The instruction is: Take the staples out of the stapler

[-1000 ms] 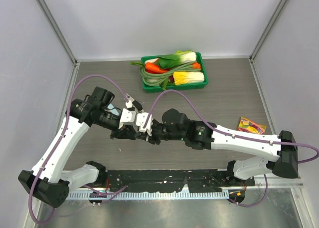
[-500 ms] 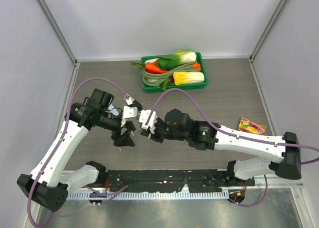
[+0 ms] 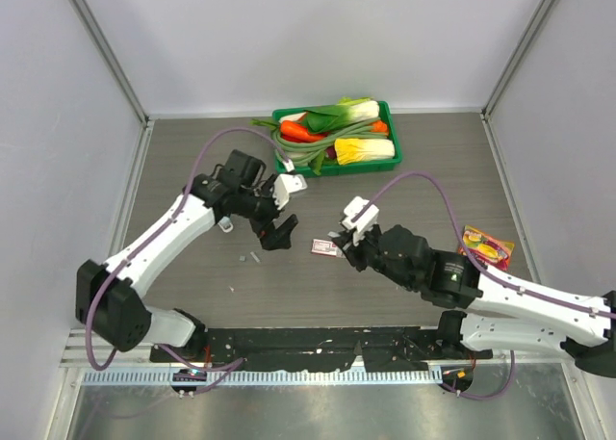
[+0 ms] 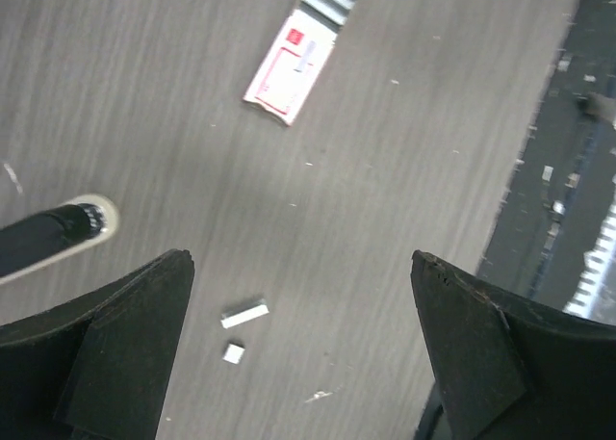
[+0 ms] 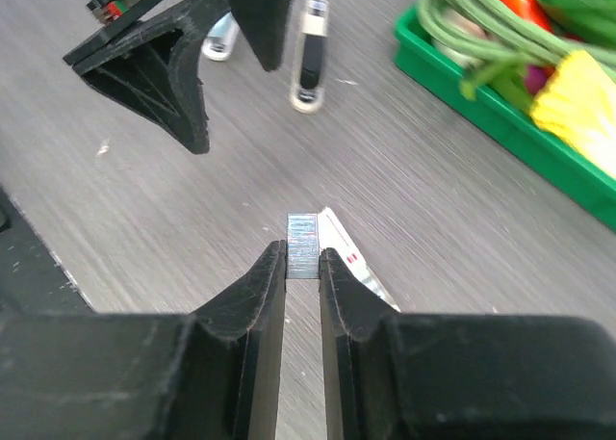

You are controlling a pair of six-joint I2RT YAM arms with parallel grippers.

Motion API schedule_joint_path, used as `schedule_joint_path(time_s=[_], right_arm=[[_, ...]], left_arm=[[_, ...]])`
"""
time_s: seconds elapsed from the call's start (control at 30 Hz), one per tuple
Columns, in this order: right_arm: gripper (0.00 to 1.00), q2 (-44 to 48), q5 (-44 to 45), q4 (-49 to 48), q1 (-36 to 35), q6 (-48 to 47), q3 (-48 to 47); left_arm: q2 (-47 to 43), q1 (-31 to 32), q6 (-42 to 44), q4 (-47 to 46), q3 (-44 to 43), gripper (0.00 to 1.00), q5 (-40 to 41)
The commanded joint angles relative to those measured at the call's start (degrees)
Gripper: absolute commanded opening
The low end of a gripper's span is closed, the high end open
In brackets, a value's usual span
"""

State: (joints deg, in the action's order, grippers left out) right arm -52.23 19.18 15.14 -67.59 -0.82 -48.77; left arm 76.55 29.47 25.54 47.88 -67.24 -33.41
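My right gripper (image 5: 302, 257) is shut on a short silver strip of staples (image 5: 303, 244), held well above the table beside a white-and-red packet (image 5: 354, 264). In the top view this gripper (image 3: 339, 240) sits right of centre. Two loose staple pieces (image 4: 244, 314) lie on the table between the fingers of my left gripper (image 4: 300, 259), which is open and holds nothing. The stapler (image 5: 310, 57) lies on the table beyond the left gripper (image 3: 279, 233), showing as a small pale piece (image 3: 223, 224) in the top view. Its rounded end (image 4: 72, 226) pokes in at the left of the left wrist view.
A green tray (image 3: 278, 166) of toy vegetables stands at the back centre. A colourful packet (image 3: 486, 242) lies at the right. The white-and-red packet (image 3: 324, 247) rests between the two grippers. A black rail (image 3: 318, 342) runs along the near edge.
The left gripper has opened and swung toward the far side. The right gripper has drawn away to the right with the staple strip in its jaws. The two grippers no longer meet.
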Motion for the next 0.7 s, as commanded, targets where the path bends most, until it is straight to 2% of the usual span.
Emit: schedule_joint_path(time_s=[0.0, 0.23, 0.33, 0.5, 0.67], right_arm=[[0.01, 7.0, 15.2, 4.3, 0.2, 8.5, 2.0], [0.01, 17.0, 26.5, 14.5, 0.2, 18.3, 0.3], [0.01, 18.4, 28.5, 17.4, 0.2, 19.9, -1.4], [0.01, 18.6, 29.6, 18.4, 0.2, 20.2, -2.9], [0.01, 18.0, 29.7, 18.4, 0.2, 19.5, -3.6]], left_arm=[[5.8, 4.1, -3.7, -9.1, -4.3, 1.0, 11.0], [19.7, 11.7, -4.4, -13.9, -10.1, 0.99, 17.2], [25.4, 13.2, -5.1, -15.7, -13.3, 0.94, 18.0], [32.6, 13.7, -8.0, -17.3, -19.1, 0.72, 15.3], [37.2, 15.2, -9.8, -18.8, -22.0, 0.68, 14.1]])
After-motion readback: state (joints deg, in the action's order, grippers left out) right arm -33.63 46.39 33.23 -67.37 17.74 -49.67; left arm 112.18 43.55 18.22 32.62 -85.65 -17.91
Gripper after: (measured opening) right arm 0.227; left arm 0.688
